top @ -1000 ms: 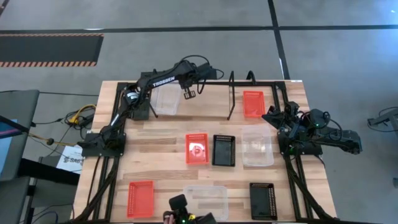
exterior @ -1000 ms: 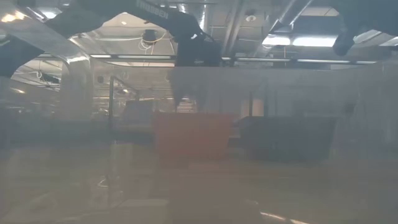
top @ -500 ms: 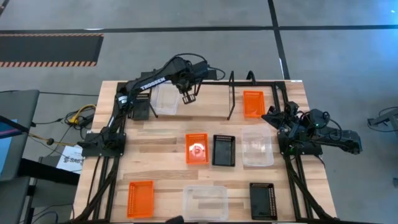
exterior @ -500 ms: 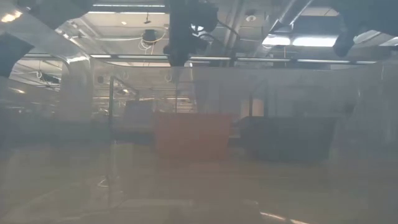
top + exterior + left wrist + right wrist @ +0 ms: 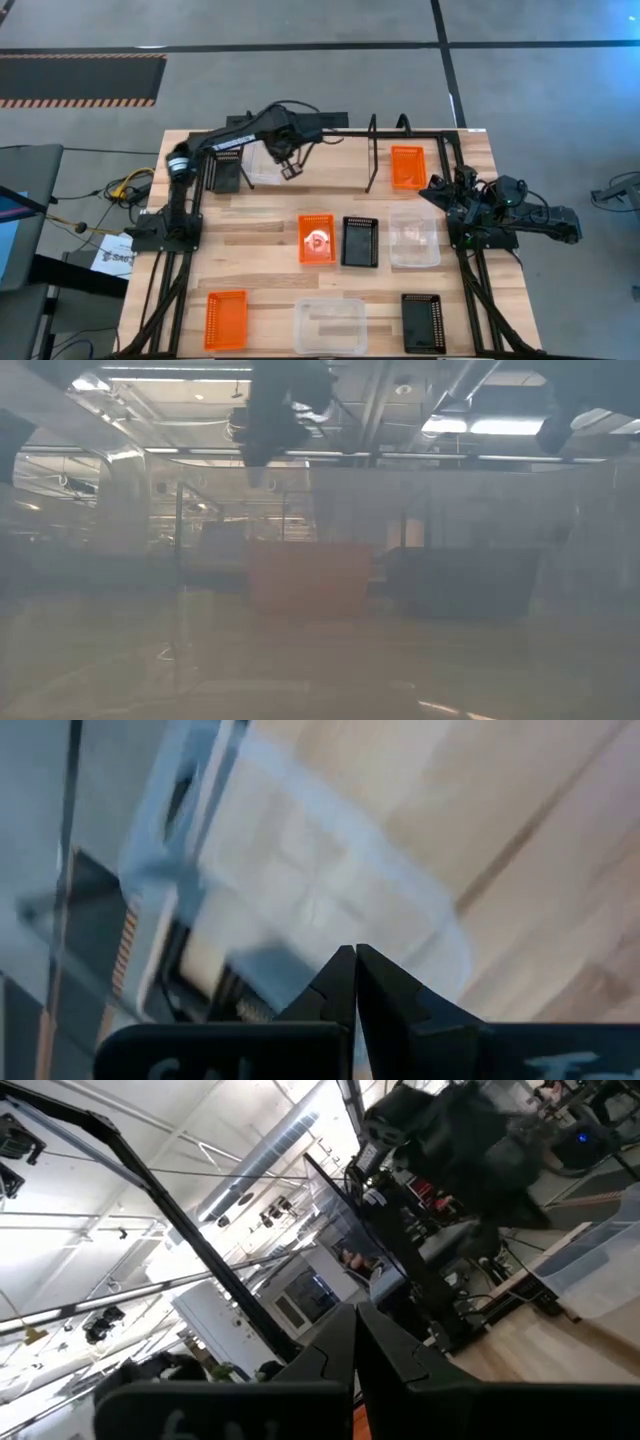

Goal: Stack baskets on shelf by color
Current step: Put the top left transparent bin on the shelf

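High view shows the left pincer hanging over the shelf, just beside the clear basket that lies in the shelf's middle section; half a second ago it was a little further along the shelf toward the middle, and a second ago further still, so the arm has drawn back toward its own side. The pincer is fully closed and carries nothing, which suggests that the clear basket is already delivered and the arm is leaving it. One orange basket lies in the right section of the shelf. On the bench wait an orange basket, a black basket and a clear basket in the middle row, and another orange, clear and black one in the near row. The right pincer rests near the right bench edge, nearly closed and holding nothing. Left wrist view adds what the overhead camera cannot: the closed fingertips are above the rounded rim of the clear basket, not touching it. Low view gives only the orange basket and the black one through haze.
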Tool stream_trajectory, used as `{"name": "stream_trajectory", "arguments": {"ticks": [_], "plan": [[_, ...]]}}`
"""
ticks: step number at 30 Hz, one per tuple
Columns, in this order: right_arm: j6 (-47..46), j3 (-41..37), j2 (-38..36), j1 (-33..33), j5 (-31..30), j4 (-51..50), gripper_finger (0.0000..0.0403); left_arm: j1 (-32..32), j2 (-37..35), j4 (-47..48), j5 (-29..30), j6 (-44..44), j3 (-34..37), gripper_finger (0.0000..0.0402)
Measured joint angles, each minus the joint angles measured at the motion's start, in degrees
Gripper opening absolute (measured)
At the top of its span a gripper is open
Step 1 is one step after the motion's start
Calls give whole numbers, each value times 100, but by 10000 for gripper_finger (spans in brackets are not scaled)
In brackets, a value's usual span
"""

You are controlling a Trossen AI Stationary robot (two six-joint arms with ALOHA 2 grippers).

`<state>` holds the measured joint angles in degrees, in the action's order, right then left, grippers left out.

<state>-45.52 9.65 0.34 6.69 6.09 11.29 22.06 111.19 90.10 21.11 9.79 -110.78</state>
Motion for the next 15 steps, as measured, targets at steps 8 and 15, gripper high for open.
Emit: {"name": "stream_trajectory", "arguments": {"ticks": [8,15], "plan": [[101,0,2,14,-2,-86,33,61,-798,-321,-256,288,1590,0],[99,0,2,14,-7,-83,33,49,-690,-768,-415,126,1945,0]]}}
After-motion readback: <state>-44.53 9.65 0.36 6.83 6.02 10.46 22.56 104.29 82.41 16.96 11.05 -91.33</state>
